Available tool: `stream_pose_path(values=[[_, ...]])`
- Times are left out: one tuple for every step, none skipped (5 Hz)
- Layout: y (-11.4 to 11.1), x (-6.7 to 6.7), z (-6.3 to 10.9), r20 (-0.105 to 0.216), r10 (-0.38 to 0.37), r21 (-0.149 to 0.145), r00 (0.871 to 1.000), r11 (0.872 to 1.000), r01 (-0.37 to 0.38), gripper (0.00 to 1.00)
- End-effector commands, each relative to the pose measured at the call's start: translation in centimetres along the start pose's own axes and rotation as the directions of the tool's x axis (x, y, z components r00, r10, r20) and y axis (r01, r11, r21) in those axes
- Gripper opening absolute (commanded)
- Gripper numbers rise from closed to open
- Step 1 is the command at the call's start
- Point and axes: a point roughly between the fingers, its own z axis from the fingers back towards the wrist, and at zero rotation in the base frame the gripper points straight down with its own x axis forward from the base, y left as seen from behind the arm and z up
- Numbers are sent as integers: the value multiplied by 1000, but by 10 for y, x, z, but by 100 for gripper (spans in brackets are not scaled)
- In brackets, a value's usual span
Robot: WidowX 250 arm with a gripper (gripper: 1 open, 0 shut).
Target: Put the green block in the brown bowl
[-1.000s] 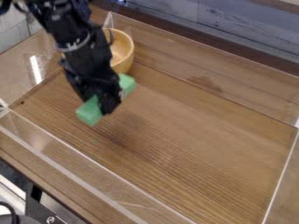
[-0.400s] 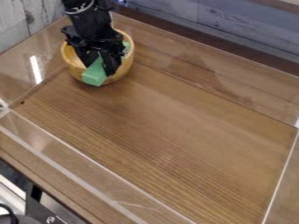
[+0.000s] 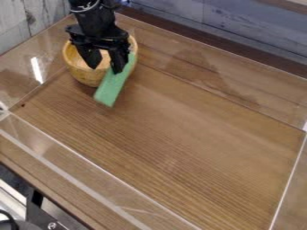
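The brown bowl (image 3: 74, 57) stands at the back left of the wooden table. Directly above it hangs my black gripper (image 3: 102, 62), open, its fingers spread and nothing between them. The green block (image 3: 113, 87) is free of the fingers, just in front and to the right of the gripper. It lies slanted, its upper end at the bowl's near rim and its lower end out over the table. I cannot tell whether it rests on the rim or is still falling. The gripper hides most of the bowl's inside.
Low transparent walls (image 3: 72, 171) fence the wooden table (image 3: 192, 126) on all sides, with one close behind and left of the bowl. A grey plank wall (image 3: 240, 22) runs along the back.
The gripper carried the green block from the table's left-middle back to the bowl, then opened. The block has slipped down out of the fingers toward the bowl's near side.
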Motion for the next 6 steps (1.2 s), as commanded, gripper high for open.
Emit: stream_pose_path(values=[[9,16,13,49,-27,18,998,999,26,0],[-1,15,12,28,-102,-8,994,995,102,100],[-12,14,13,12,-173,-33,985,984,173,100],[-38,12,5,3,-183,-45,983,982,183,100],[-62,9,-4,-7,-191,-52,982,980,191,100],[-77,8,-16,-20,-190,-57,982,980,188,100]])
